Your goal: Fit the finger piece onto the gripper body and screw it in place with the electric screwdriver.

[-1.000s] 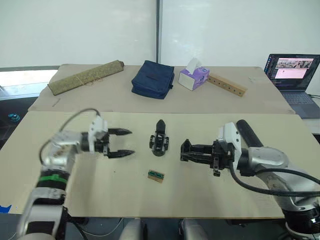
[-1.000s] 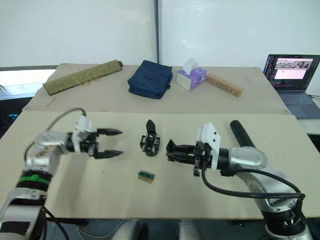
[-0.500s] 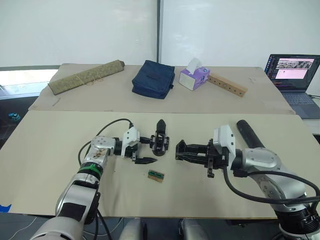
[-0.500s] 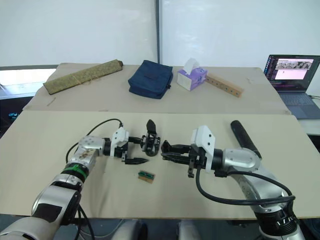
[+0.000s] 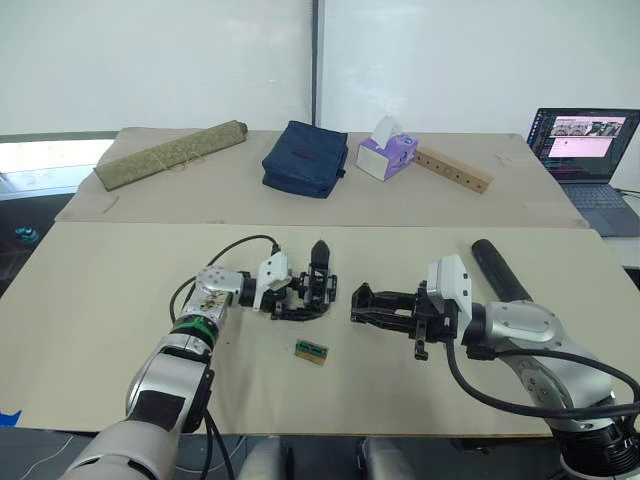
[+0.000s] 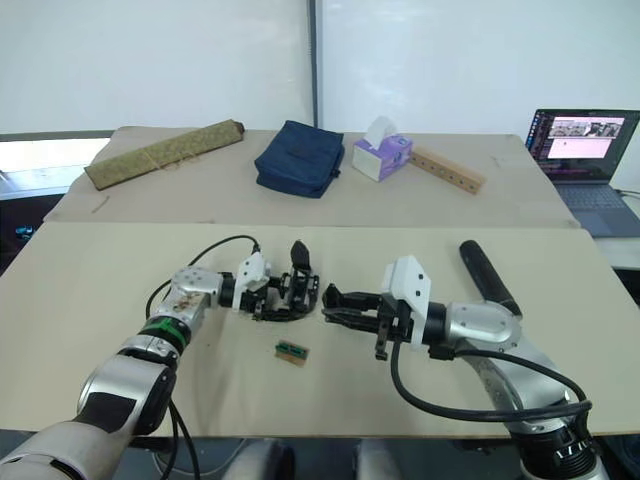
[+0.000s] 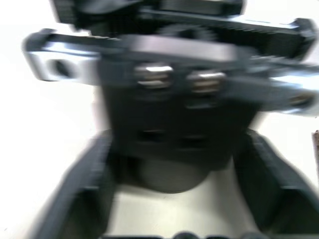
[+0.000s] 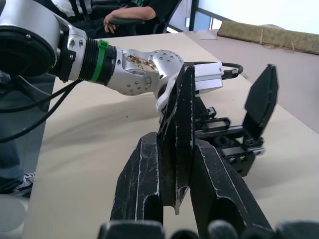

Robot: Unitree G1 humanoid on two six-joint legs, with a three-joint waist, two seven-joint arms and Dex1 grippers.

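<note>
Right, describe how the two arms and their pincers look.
Both arms are silver metal with looping black cables and white wrist housings. The left arm has a green band; the right arm is bulkier. Left pincer and right pincer each have two black, scuffed fingers.

Front tabletop:
- black mechanical gripper body with upright pointed finger (image 5: 318,285): 1
- small black wedge-shaped plastic finger piece (image 8: 178,134): 1, held above the table in the right pincer
- thick black matte cylindrical electric screwdriver (image 5: 497,268): 1, near right edge
- small green-and-tan rectangular block (image 5: 312,351): 1

Rear tabletop:
- rolled olive-tan mat (image 5: 170,154): 1
- dark blue fabric pouch (image 5: 305,157): 1
- purple tissue box, white tissue protruding (image 5: 387,152): 1
- long tan wooden bar with holes (image 5: 455,169): 1

Right edge:
- open laptop, screen lit (image 5: 588,150): 1
</note>
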